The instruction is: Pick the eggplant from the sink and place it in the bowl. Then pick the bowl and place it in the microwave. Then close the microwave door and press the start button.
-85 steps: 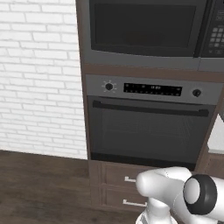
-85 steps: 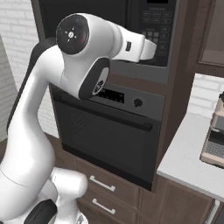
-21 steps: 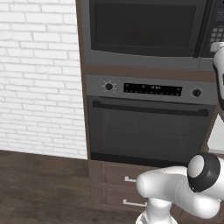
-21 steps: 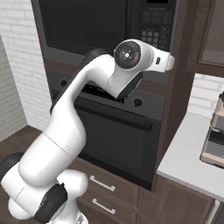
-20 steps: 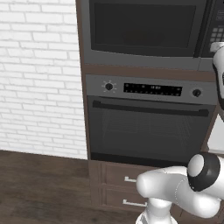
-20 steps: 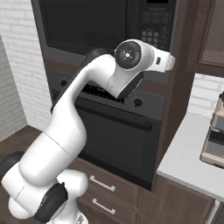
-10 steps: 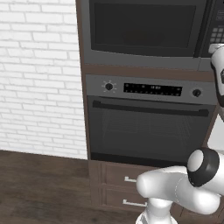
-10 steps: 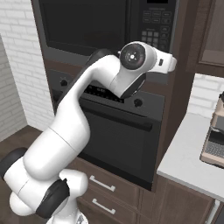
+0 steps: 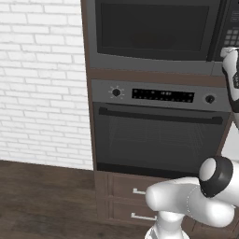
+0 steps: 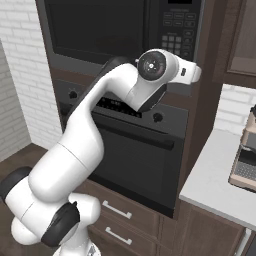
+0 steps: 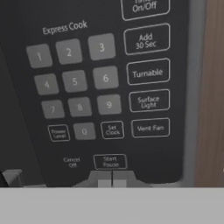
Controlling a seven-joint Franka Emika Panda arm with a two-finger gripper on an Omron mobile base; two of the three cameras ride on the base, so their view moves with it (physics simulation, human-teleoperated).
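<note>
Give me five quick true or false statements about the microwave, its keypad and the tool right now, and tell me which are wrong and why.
1. The microwave door is closed. True.
2. The tool is wide open. False: its tips are together.
3. The tool is just below the Start Pause button. True.
4. The oven sits above the microwave. False: it sits below.
5. The tool holds the bowl. False: it holds nothing.
</note>
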